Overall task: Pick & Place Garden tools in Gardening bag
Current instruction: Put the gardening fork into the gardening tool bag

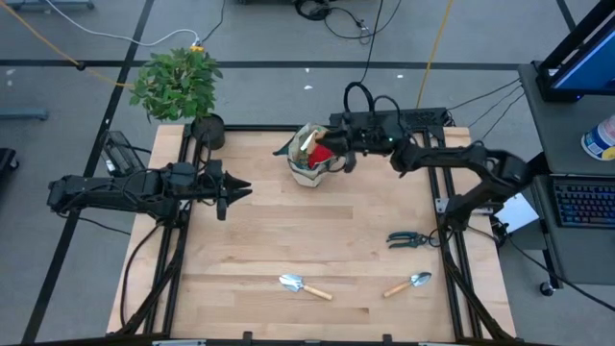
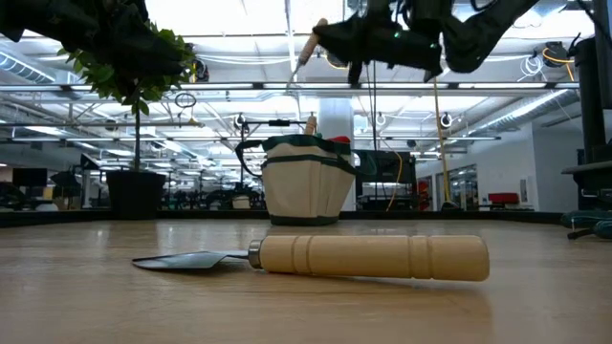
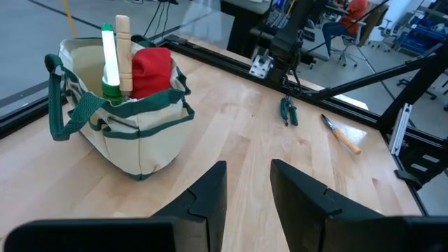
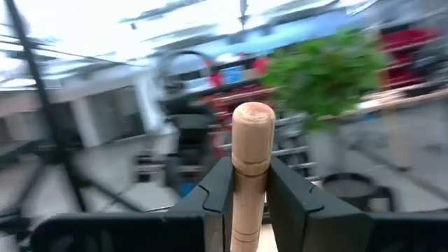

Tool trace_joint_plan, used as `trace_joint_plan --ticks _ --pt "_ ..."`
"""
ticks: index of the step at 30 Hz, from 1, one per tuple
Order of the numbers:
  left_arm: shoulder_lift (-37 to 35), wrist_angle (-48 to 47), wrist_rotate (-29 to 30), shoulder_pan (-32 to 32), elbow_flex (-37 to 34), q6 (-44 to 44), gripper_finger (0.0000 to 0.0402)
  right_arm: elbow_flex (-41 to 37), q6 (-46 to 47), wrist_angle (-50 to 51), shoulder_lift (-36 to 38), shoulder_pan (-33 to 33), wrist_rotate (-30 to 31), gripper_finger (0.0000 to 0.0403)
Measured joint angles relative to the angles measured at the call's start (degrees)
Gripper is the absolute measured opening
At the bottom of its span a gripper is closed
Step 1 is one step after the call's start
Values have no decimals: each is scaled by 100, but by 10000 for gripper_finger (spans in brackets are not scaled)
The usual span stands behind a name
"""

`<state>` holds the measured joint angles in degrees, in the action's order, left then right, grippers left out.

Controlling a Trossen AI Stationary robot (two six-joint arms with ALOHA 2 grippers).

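Standing at the back centre of the wooden table (image 1: 317,240), the gardening bag (image 1: 309,165) is a round beige canvas tote with dark green trim and handles, upright, mouth up.

Contents visible in the left wrist view: a green-and-white bottle (image 3: 108,59), a wooden handle (image 3: 124,52) upright just beside it, and a red glove (image 3: 152,70) behind both.

Right gripper (image 1: 338,146): above the bag's right rim, raised off the table. Its fingers (image 4: 217,192) are clamped on a wooden-handled tool (image 4: 250,168), whose rounded handle end stands up between them; the tool's metal end points down over the bag.

Left gripper (image 1: 235,195): held off the table at the left side, pointing toward the bag, grasping nothing. The fingers (image 3: 210,192) stand slightly parted with bare tabletop showing in the gap.

Loose items on the table:
- black pruning shears (image 1: 408,238), near the right edge, lying flat.
- trowel (image 1: 304,285), front centre-left, metal blade to the left, wooden handle to the right.
- second trowel (image 1: 408,284), front centre-right, blade toward the right edge, well apart from the first.

Potted plant (image 1: 180,86): leafy, in a black pot (image 1: 208,130) at the table's back left corner.
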<state>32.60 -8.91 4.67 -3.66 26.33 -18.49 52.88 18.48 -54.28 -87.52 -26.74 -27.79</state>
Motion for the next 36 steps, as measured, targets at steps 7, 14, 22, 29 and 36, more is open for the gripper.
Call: trace_joint_plan --ticks 7,14,22,29,36 --pt "0 -1 0 0 0 16 118 0 -1066 -74 -426 -2 989 51" --pt "2 -2 0 -1 0 36 118 0 -1213 -520 -814 -2 1274 51" --pt "2 -4 0 -1 0 34 118 0 -1132 -683 -1074 13 1257 51" --pt "1 -4 0 -1 0 32 118 117 -1169 -810 -1369 2 1013 51" --pt "1 -4 -1 -1 0 -49 118 538 -1234 -614 -1678 13 813 51"
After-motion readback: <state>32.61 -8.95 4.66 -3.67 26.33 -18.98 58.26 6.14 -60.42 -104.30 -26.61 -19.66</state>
